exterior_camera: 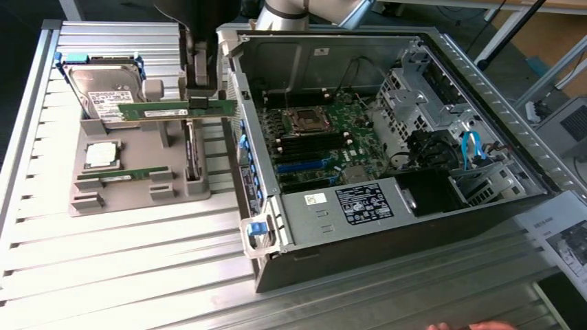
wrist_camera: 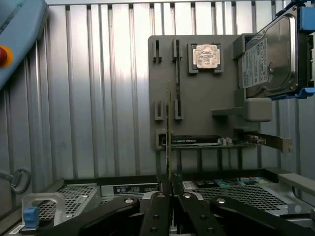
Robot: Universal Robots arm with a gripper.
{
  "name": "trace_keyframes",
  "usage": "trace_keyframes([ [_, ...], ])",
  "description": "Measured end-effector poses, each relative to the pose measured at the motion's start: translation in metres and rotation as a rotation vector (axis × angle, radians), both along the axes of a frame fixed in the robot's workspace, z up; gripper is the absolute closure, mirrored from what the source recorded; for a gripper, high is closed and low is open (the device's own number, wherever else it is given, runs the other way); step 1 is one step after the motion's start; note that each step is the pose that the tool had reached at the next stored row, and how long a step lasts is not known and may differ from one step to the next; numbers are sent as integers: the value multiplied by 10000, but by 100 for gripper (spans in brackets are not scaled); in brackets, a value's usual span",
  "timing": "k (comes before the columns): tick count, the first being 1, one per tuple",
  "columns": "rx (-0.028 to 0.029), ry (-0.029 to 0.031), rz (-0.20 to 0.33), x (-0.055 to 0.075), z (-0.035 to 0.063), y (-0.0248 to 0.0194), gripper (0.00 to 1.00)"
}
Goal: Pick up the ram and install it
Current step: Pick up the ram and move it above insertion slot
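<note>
Ribbed aluminium counter (exterior_camera: pixel 119 261) runs under everything, carrying a grey parts tray (exterior_camera: pixel 137 148) toward the exterior view's left and an open computer case (exterior_camera: pixel 303 206) toward its right, the motherboard (exterior_camera: pixel 339 117) bare inside.

The gripper (exterior_camera: pixel 200 103) hangs over the tray with its jaws drawn narrow and pinched on the ram (exterior_camera: pixel 156 110). The stick is up in the air, clear of the tray. It lies level along its length and stands on its long edge, between the hard drive (exterior_camera: pixel 101 89) and the case's open side, with one end near the case wall. It is not in the motherboard.

The ram is a thin, long green board with a pale label across its face (the print is too small to read). The jaws hold it partway along, nearer the end that faces the case. From the wrist view it is seen edge-on as a fine vertical sliver (wrist_camera: pixel 169 132) rising from between the black jaws (wrist_camera: pixel 170 196).

On the tray below sit the silver processor (wrist_camera: pixel 205 55), the hard drive in its blue-edged cradle, and an expansion card (wrist_camera: pixel 206 141) with a metal bracket. A second green stick (exterior_camera: pixel 110 177) rests in a tray slot just beside the processor.

A hand (exterior_camera: pixel 468 325) shows at the bottom edge of the exterior view, well apart from the gripper.
</note>
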State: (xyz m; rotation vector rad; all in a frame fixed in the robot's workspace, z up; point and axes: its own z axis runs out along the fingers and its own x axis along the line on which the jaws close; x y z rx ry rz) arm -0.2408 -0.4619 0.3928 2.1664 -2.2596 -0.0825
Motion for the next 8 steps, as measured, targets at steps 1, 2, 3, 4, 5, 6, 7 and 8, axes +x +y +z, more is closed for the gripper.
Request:
trace_keyframes([
  [1,-1,1,0,19,0,0,88],
  [2,0,0,0,38,0,0,88],
  [3,0,1,0,57,0,0,88],
  [4,0,1,0,78,0,0,88],
  [5,0,1,1,98,0,0,88],
  [6,0,1,1,126,0,0,88],
  [7,0,1,1,145,0,0,88],
  [8,0,1,0,167,0,0,88],
])
